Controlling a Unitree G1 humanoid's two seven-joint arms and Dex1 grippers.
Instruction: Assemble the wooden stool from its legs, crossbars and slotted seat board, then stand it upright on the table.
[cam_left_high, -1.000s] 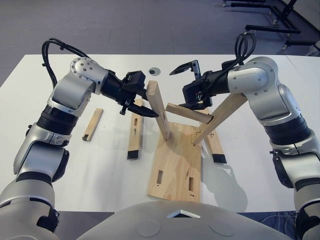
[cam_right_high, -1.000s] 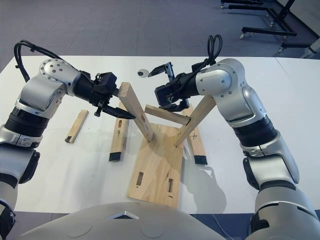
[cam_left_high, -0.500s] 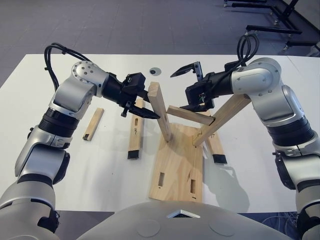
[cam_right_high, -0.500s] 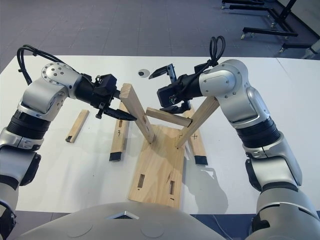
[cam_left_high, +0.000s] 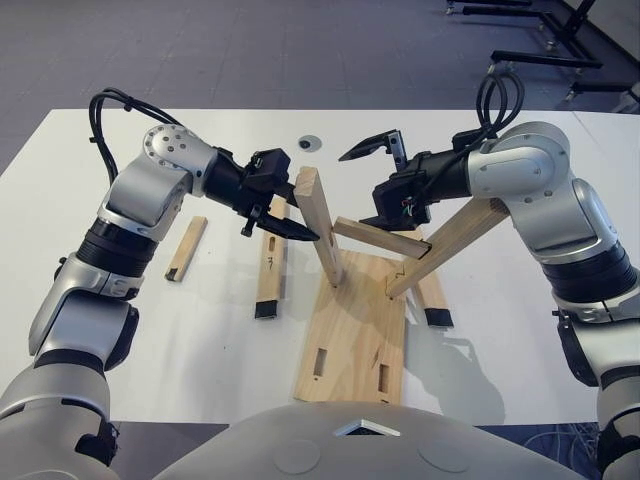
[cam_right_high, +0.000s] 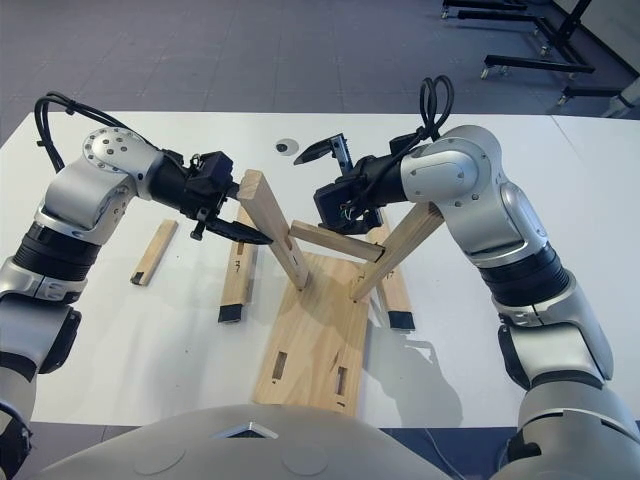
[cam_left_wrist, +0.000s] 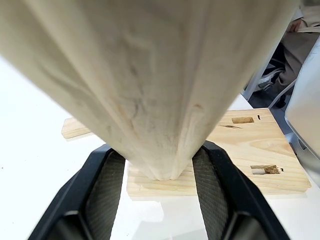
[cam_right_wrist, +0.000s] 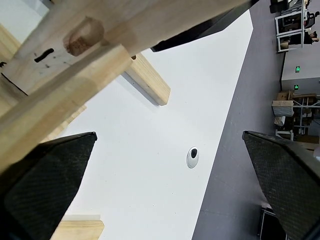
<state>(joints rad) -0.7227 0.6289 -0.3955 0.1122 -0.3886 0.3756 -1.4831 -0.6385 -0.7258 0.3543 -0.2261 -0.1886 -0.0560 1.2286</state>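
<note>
We take this for a robotics lab or test hall: the work surface is a plain white table (cam_left_high: 200, 330) set on a wide grey floor (cam_left_high: 200, 50), and far beyond the right pincer (cam_left_high: 362, 190), well apart from it, low black metal frames (cam_left_high: 545, 55) stand on that floor. From that pincer's wrist camera we also see, past the table's edge, metal racks (cam_right_wrist: 295, 30) and a small green light (cam_right_wrist: 297, 68)
</note>
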